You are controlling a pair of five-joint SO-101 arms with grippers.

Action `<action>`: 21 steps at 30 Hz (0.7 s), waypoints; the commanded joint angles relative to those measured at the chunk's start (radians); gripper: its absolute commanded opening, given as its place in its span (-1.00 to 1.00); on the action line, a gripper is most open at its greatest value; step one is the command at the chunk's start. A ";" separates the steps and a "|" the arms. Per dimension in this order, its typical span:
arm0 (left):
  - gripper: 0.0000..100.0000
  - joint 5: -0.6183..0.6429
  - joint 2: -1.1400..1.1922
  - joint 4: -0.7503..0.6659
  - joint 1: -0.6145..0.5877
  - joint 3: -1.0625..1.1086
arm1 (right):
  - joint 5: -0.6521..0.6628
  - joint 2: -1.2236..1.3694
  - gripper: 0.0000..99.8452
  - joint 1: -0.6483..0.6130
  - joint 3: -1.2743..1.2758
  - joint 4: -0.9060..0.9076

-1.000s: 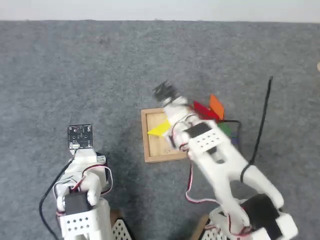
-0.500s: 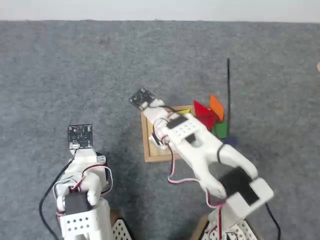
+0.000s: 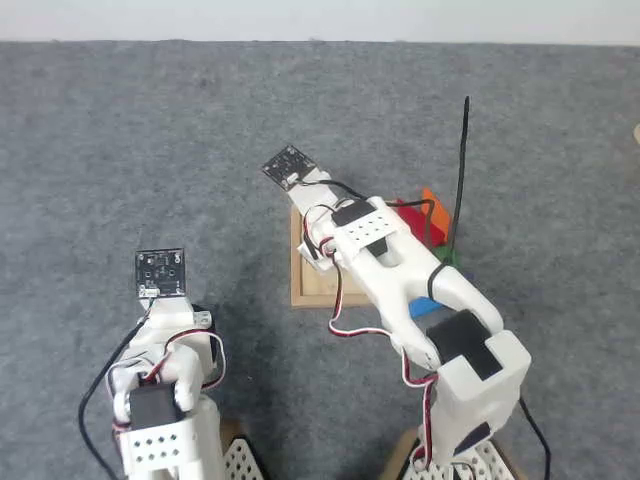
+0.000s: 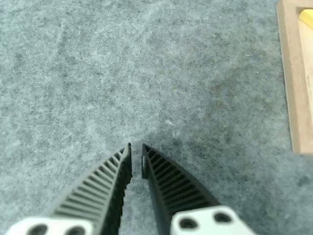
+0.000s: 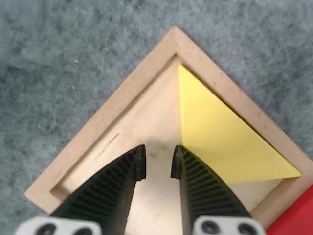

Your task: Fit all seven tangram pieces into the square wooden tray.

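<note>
Grey carpet (image 3: 150, 130); yellow triangle (image 5: 220, 132) (cornered) in tray (image 5: 102, 120).

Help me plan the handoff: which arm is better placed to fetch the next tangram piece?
Right. The right gripper hangs over the wooden tray beside the yellow triangle, and the loose red piece and orange piece lie beyond the tray on its side. The left gripper sits over carpet, farther off.

Grey felt mat (image 3: 150, 120) is covering the whole table surface, meeting a pale wall strip (image 3: 320, 18) along the far edge; a small tan object (image 3: 636, 132) is peeking in at the frame's edge.
</note>
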 commanded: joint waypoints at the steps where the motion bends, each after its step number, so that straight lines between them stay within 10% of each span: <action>1: -0.93 -0.005 -0.018 0.003 0.006 -0.005 | 0.015 -0.160 -0.75 -0.001 0.043 0.007; 11: -0.93 -0.005 -0.018 0.003 0.006 -0.005 | 0.087 -0.676 -0.73 0.191 0.230 0.209; 21: -0.93 -0.005 -0.018 0.003 0.006 -0.005 | 0.298 -0.559 -0.49 0.447 0.226 0.176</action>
